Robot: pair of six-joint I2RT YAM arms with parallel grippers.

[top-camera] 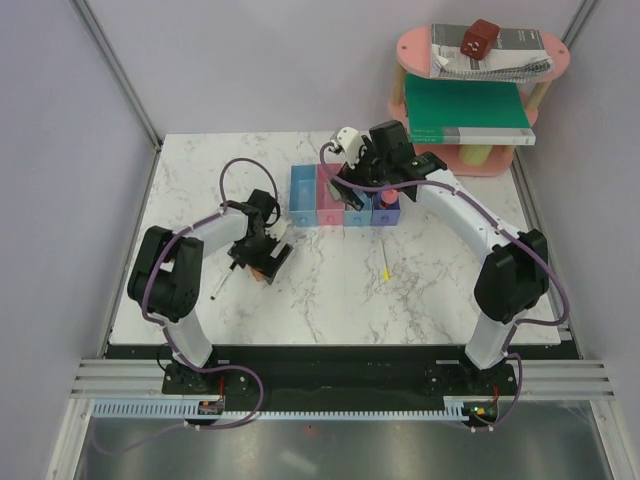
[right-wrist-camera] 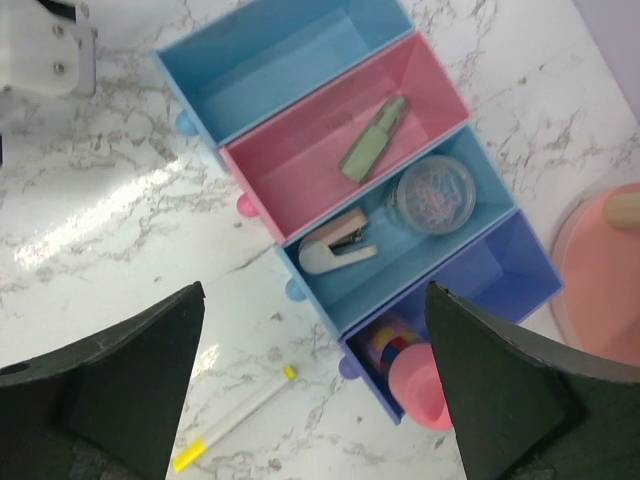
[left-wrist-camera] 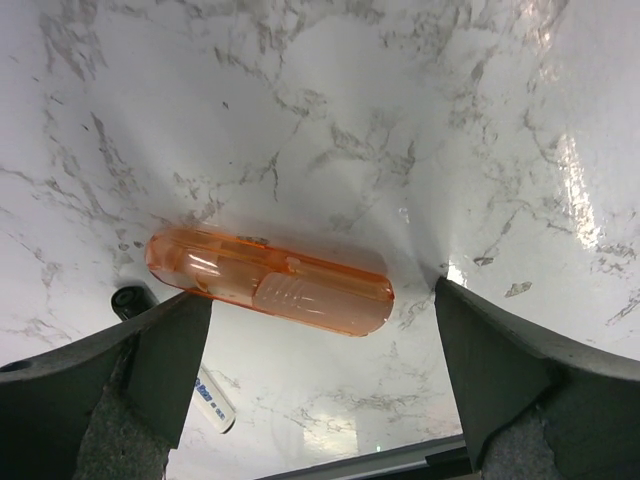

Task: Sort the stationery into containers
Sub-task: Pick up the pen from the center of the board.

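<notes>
Left wrist: orange stick (left-wrist-camera: pixel 270 280) lies between the wide-apart left tool (left-wrist-camera: pixel 320 322).

A white desk (top-camera: pixel 330 300) with grey marble veining fills the middle, closed in at the left, back and right by plain pale lilac walls (top-camera: pixel 250 60), with slim grey metal posts (top-camera: pixel 115 70) slanting along the corners. A pink three-tier oval shelf (top-camera: pixel 410 45) stands at the desk's far right corner. Along the near edge run a black strip (top-camera: pixel 340 352) and a ribbed aluminium rail (top-camera: pixel 110 378), with a dull grey floor (top-camera: pixel 330 450) below, and even light leaves bright glare patches on the glossy top.
</notes>
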